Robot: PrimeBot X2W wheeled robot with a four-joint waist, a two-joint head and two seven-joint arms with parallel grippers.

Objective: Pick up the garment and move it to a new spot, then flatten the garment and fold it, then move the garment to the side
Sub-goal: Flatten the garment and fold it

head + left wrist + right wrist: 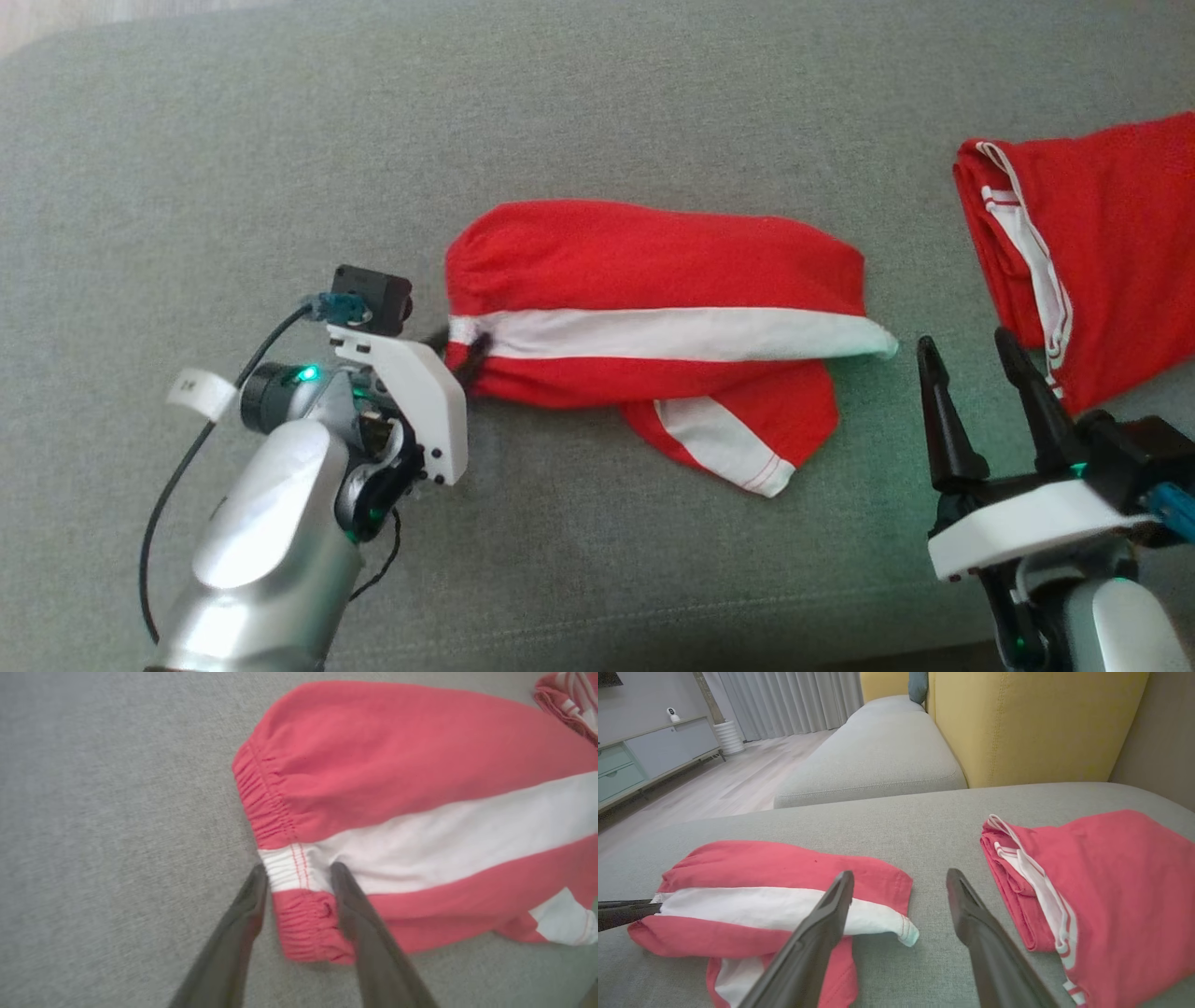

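Left gripper [298, 868] straddles garment [397, 765] waistband [261, 793].

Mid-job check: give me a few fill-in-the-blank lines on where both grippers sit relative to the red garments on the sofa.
1. The left gripper straddles the elastic ____ of the red-and-white shorts.
2. The right gripper hovers with its jaws ____ between the shorts and the folded red garment with white trim.
3. Both garments lie on a ____ fabric sofa cushion.

Missing words: waistband; open; grey.
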